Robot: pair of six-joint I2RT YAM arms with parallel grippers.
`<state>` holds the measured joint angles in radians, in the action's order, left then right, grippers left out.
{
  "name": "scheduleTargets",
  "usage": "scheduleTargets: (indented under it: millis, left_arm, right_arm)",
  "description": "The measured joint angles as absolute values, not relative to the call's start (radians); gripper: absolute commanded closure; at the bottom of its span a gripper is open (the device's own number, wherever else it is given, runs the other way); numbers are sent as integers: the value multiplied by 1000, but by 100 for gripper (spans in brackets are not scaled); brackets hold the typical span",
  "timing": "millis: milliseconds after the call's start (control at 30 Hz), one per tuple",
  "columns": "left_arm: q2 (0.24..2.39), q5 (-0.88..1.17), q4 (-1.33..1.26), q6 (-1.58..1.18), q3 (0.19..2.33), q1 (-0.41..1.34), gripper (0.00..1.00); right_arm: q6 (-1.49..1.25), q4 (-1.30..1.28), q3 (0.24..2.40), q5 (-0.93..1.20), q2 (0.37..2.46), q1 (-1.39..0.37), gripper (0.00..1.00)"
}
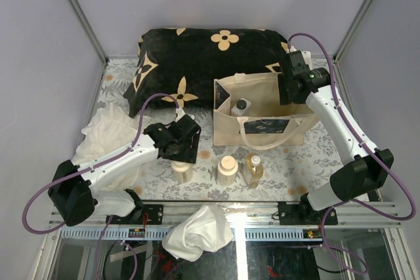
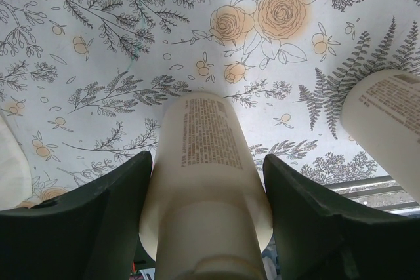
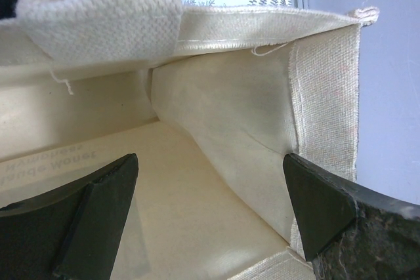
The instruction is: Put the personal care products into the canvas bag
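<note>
The canvas bag point(image 1: 262, 129) is stood upright mid-table, mouth up, just in front of the black cushion point(image 1: 197, 57). One product, the white squarish bottle point(image 1: 241, 105), is seen lying inside it already. Three are left outside, lined up on the floral table cover point(image 1: 298, 155) near the bag's front: left cream bottle point(image 1: 182, 172), middle cream bottle point(image 1: 228, 170), amber bottle point(image 1: 253, 168). All are upright, close together but apart.

The left gripper point(image 1: 181, 141) is set low over the left cream bottle. In the left wrist view the bottle's body is straddled by both fingers point(image 2: 92, 227), each edge touching its sides. It is pinched, not only bracketed. The body below the cap is judged to be chosen because it gives the pads a centred hold. The bottle's base is seen on the cover, so it is not lifted yet.

The right gripper point(image 3: 210, 208) is placed at the bag's right end, jaws spread wide, nothing between them. Only inner cloth wall and a handle loop point(image 3: 98, 4) are seen there. Judged reason: the soft mouth is kept open and the bag steadied for the drop-in.

Step judged: grasp of the second product, task about a quarter done. Risks: the middle cream bottle may be knocked on lift, and the limp rim may fold.
</note>
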<state>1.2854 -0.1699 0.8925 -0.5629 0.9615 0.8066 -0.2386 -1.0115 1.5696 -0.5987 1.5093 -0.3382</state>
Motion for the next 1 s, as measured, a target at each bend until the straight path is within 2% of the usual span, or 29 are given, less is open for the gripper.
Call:
scheduleTargets:
  millis: [367,400,467,1000]
  left_arm:
    - [1281,-160,891,-563,952,807,28]
    - [1280,-159,891,-563,951,807,23]
    - [1277,-158,892,-563,951,807,18]
    - [1217,-133,933,-573,942,807,16]
  right_arm:
    - [-239,-1012,1566,-599,1505,-338,1]
    - [-239,-1012,1566,-599,1505,-338,1]
    - [-239,-1012,1566,-599,1505,-338,1]
    - [-239,-1011,1554,-599,1501,-338,1]
